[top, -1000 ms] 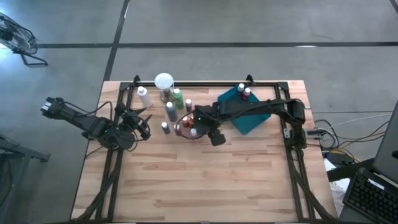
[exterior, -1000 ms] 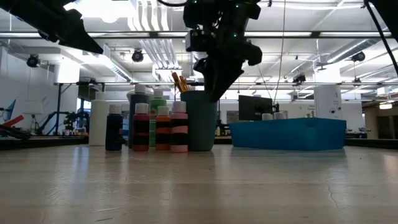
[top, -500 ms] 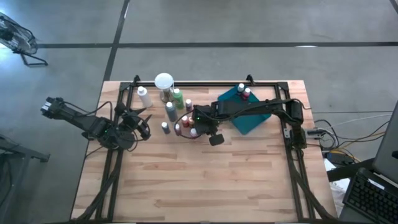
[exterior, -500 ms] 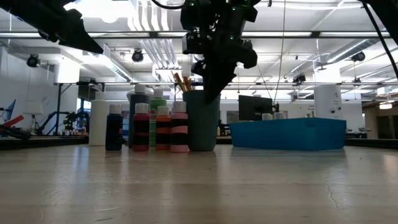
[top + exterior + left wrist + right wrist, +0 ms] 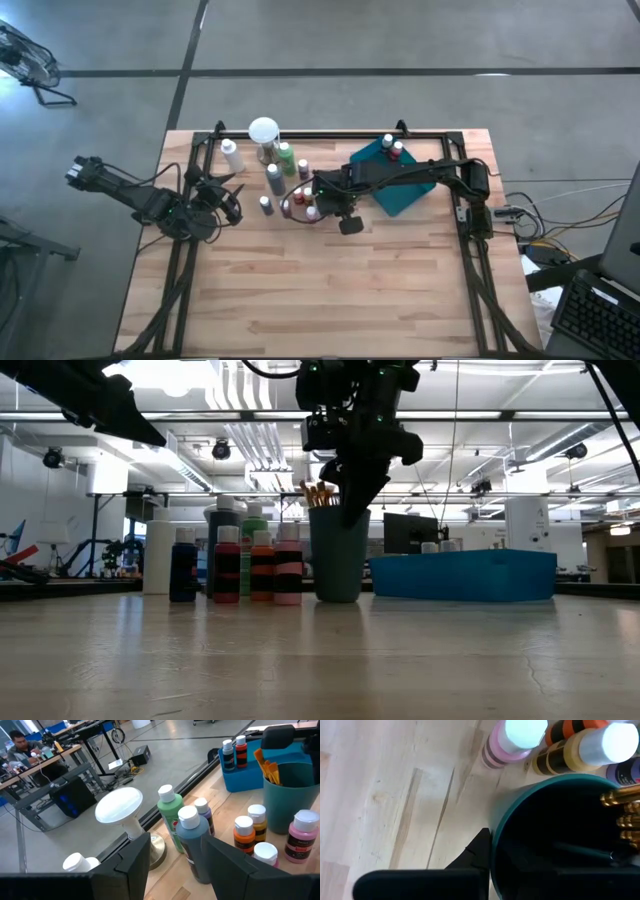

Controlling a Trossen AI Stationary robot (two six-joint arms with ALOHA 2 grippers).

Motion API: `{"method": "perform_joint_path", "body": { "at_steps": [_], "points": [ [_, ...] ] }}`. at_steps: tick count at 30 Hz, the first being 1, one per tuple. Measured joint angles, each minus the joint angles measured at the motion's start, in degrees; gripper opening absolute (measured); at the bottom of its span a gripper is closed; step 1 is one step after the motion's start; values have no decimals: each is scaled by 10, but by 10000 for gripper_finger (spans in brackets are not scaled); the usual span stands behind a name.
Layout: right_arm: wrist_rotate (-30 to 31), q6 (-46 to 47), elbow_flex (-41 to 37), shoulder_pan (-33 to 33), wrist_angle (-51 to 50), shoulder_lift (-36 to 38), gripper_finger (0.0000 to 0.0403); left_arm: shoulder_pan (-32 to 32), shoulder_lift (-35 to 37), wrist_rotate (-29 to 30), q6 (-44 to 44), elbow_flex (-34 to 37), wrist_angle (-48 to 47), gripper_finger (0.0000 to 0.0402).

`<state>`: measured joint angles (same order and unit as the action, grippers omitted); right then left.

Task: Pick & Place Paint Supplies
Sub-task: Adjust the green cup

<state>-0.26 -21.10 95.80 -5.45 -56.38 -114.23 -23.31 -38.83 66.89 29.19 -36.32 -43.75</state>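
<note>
A teal cup (image 5: 338, 555) holding thin brushes (image 5: 320, 493) stands right of a row of white-capped paint bottles (image 5: 250, 565). My right gripper (image 5: 350, 500) comes down on the cup's rim and is shut on it; seen from above it is at mid-table (image 5: 318, 205). Two more bottles (image 5: 392, 147) stand in the teal tray (image 5: 410, 190). My left gripper (image 5: 232, 200) hangs open at the table's left, short of the bottles, with nothing between its fingers (image 5: 135, 865). My right gripper holds the teal cup by its rim (image 5: 494, 845), on the side away from the brushes, one finger outside the wall (image 5: 477, 851) and the other hidden inside the cup. The fingers come from above, pointing steeply down. The cup stays upright; its base rests on the table.
A round white-topped object on a metal base (image 5: 264, 131) stands at the far edge beside a white bottle (image 5: 231, 155). Green, grey, orange and pink bottles (image 5: 192, 840) crowd close around the cup. Bare wood (image 5: 330, 290) fills the table's near half.
My right gripper has taken hold of the cup's rim and rolled slightly. The cup has shifted a little toward the table's right edge, away from the pink bottle, and the brushes, which leaned left, now stand more upright in it.
</note>
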Motion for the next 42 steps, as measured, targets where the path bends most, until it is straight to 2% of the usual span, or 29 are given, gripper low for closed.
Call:
{"method": "perform_joint_path", "body": {
  "at_steps": [13,28,35,39,42],
  "points": [
    [17,-22,0,-47,17,1,9,0,0,0,2,0,0,181],
    [18,-50,0,-135,59,1,8,0,0,0,8,0,0,181],
    [-11,-62,8,-165,59,1,8,0,0,0,12,0,0,181],
    [-13,-87,34,-164,51,1,8,0,0,0,12,0,0,181],
    [-38,-109,61,-168,45,1,8,0,0,0,12,0,0,181]
  ]
}}
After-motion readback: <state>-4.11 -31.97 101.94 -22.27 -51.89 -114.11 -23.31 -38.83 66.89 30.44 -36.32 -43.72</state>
